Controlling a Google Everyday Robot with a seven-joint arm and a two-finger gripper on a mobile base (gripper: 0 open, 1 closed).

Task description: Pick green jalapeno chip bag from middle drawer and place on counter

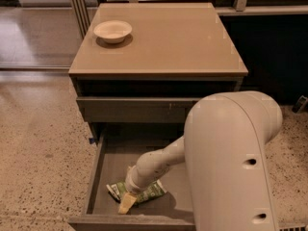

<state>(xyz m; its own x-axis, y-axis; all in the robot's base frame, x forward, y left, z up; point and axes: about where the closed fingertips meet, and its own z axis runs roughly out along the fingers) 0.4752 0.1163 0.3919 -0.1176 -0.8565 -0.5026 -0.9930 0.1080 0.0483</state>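
Gripper (pixel 127 202): low inside the middle drawer (pixel 117 159), near its front left; pale yellow end pointing down at the drawer floor, at the front edge of the green jalapeno chip bag (pixel 153 190)
Gripper state: fully open; the wrist hides most of it; contact with the bag appears likely, but no grip
Green jalapeno chip bag: lies flat on the drawer floor, front left area; green with white ends; its middle is covered by the wrist; one end shows to the left of the gripper, the other to the right
Wrist and forearm (pixel 156 162): cream-coloured; slants from the upper right down to the lower left into the drawer
Arm housing (pixel 231 167): large, rounded, cream-coloured; fills the lower right of the view; hides the right part of the drawer
Middle drawer: pulled out toward the camera; grey-brown floor bare behind the bag; left wall and front rim visible
Upper drawer (pixel 130 109): shut; plain grey front panel just above the open drawer
Counter (pixel 173 42): glossy tan slab on top of the cabinet
Bowl (pixel 112 31): small, white; upright on the counter's back left corner
Floor (pixel 38 148): speckled tan; left of the cabinet
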